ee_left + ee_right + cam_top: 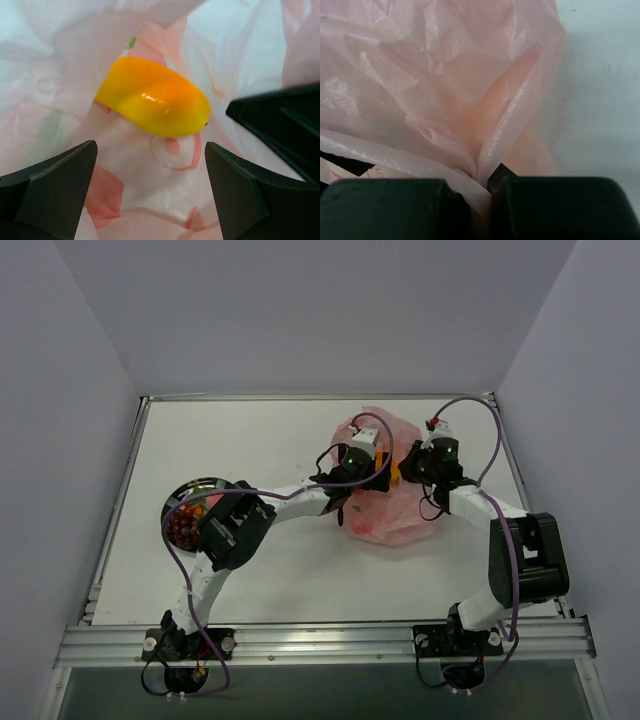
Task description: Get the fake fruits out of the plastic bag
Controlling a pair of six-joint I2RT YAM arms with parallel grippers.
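Plain pale walls point(300, 310) enclose a white table point(250, 435) on three sides.

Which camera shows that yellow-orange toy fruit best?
The left wrist view: the yellow-orange fruit fills mid-frame, lying in the plastic bag ahead of the open left claw. The top view shows only a small orange sliver against the bag. The right wrist view shows none of it, just bag film pinched in the shut right claw.

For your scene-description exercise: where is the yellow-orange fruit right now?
In the left wrist view, the yellow-orange fruit lies mid-frame inside the pink plastic bag, just ahead of the open left gripper.
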